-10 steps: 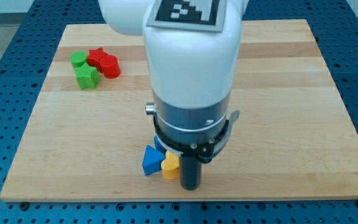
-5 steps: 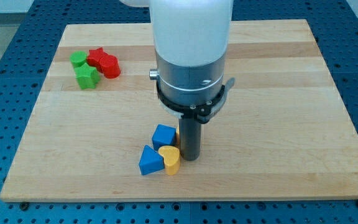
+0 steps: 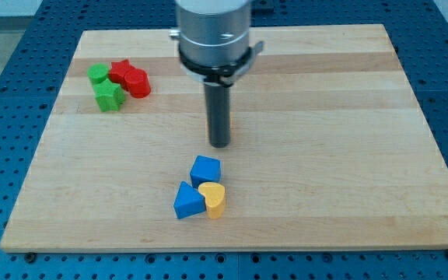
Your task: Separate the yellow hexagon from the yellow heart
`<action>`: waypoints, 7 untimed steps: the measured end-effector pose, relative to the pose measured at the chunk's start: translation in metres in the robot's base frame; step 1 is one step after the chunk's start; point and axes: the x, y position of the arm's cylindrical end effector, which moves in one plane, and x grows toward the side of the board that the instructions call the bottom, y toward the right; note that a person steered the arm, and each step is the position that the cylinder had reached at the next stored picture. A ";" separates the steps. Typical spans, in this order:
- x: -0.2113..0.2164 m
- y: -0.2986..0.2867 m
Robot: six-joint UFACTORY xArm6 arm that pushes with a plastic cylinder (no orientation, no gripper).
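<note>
The yellow heart [image 3: 213, 199] lies near the view's bottom centre, touching a blue cube [image 3: 205, 169] above it and a blue wedge-shaped block [image 3: 187, 201] on its left. My tip [image 3: 219, 145] rests on the board above the blue cube, apart from it. A thin yellow-orange sliver [image 3: 231, 120] shows just right of the rod. It may be the yellow hexagon, almost wholly hidden behind the rod.
At the view's upper left sits a tight cluster: two green blocks [image 3: 98, 74] [image 3: 109, 96] and two red blocks [image 3: 120, 70] [image 3: 137, 82]. The wooden board [image 3: 348, 155] ends on a blue perforated table.
The arm has moved toward the view's top. My tip went from right beside the yellow heart to a spot above the blue cube. The heart and blue blocks now show in full.
</note>
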 end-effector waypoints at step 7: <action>-0.007 -0.035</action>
